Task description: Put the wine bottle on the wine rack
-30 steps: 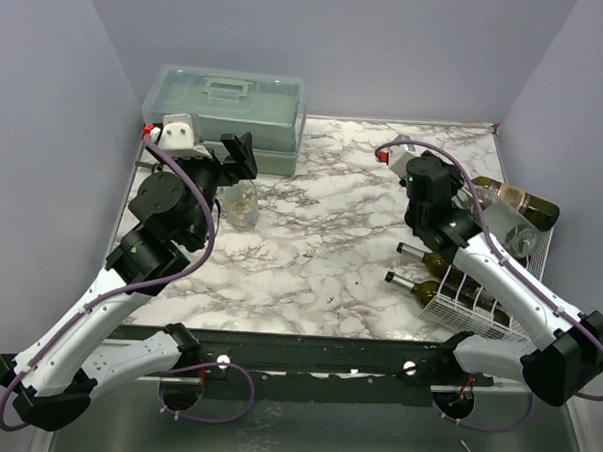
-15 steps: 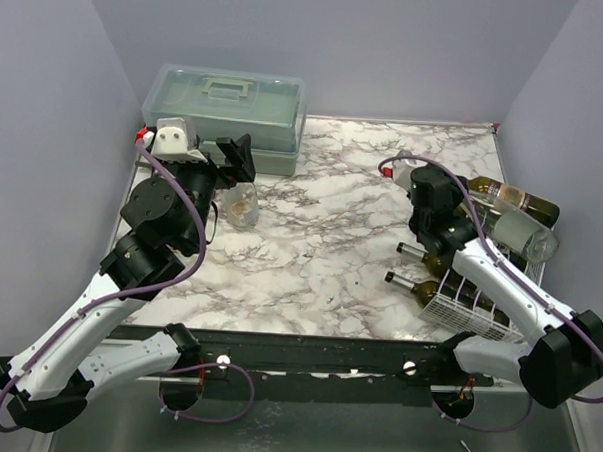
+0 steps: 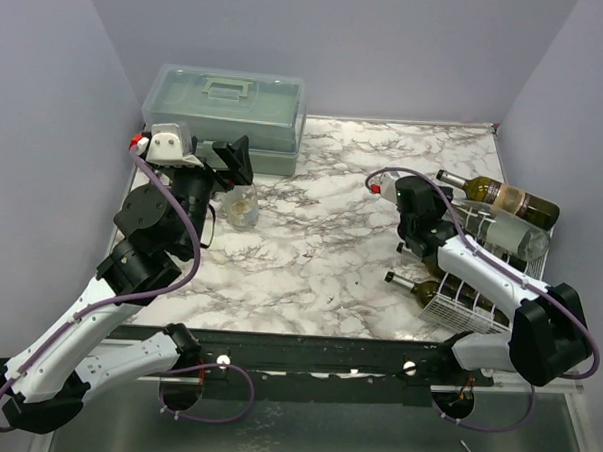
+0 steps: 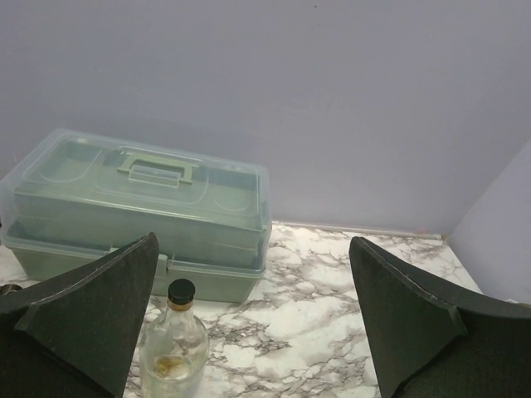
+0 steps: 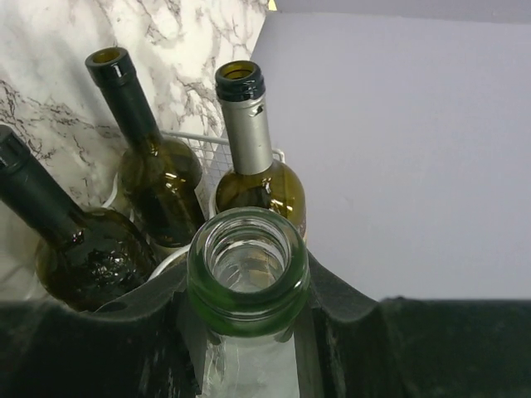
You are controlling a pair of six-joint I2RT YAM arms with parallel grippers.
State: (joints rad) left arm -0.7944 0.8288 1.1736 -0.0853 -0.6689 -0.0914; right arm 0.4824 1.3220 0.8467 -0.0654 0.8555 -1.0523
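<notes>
The white wire wine rack [image 3: 470,305] stands at the table's right edge. My right gripper [image 3: 458,225] [image 5: 249,290] is shut on the neck of a clear wine bottle [image 3: 513,236] with a green-rimmed open mouth [image 5: 249,267]; the bottle lies across the top of the rack. A dark bottle with a label [image 3: 501,197] lies behind it. Two dark bottles [image 3: 425,287] lie in the rack, necks pointing left. All three show in the right wrist view [image 5: 249,141]. My left gripper [image 3: 235,162] [image 4: 253,242] is open and empty above a small clear capped bottle [image 4: 173,348].
A translucent grey-green toolbox [image 3: 226,113] [image 4: 133,207] stands at the back left. The small clear bottle [image 3: 242,205] stands upright just in front of it. Lilac walls close in the table on the left, back and right.
My right arm has drawn back to the left and lowered, bringing the clear bottle down across the rack. My left gripper has shifted slightly to the left.
</notes>
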